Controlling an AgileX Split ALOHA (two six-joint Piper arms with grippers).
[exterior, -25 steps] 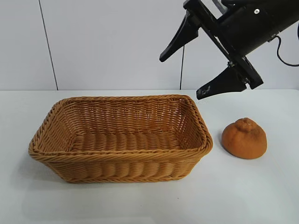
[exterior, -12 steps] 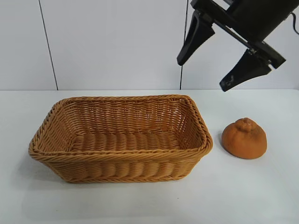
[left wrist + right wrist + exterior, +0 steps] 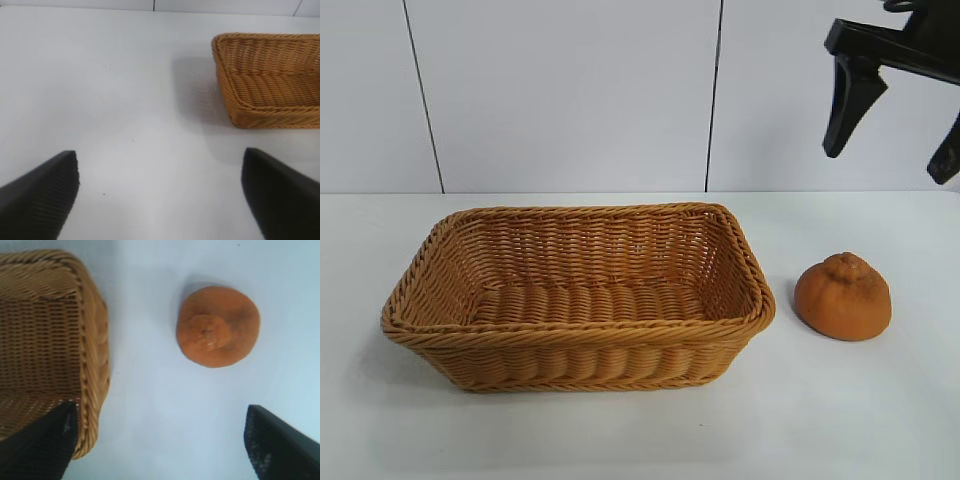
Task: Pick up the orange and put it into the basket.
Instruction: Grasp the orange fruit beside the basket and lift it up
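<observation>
The orange (image 3: 842, 297) is not yet grasped, lying on the tabletop (image 3: 840, 400) beside the empty basket (image 3: 570, 330), right gripper (image 3: 895, 150) fingers apart above.

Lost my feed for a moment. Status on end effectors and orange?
Right end effector open, high above orange, empty. Left end effector open over bare table, idle. Orange on table beside basket, untouched. Nothing in the way.

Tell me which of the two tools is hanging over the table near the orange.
The right tool, open and high over the table, above the orange. The left tool, also open, sits away on the basket's far side.
</observation>
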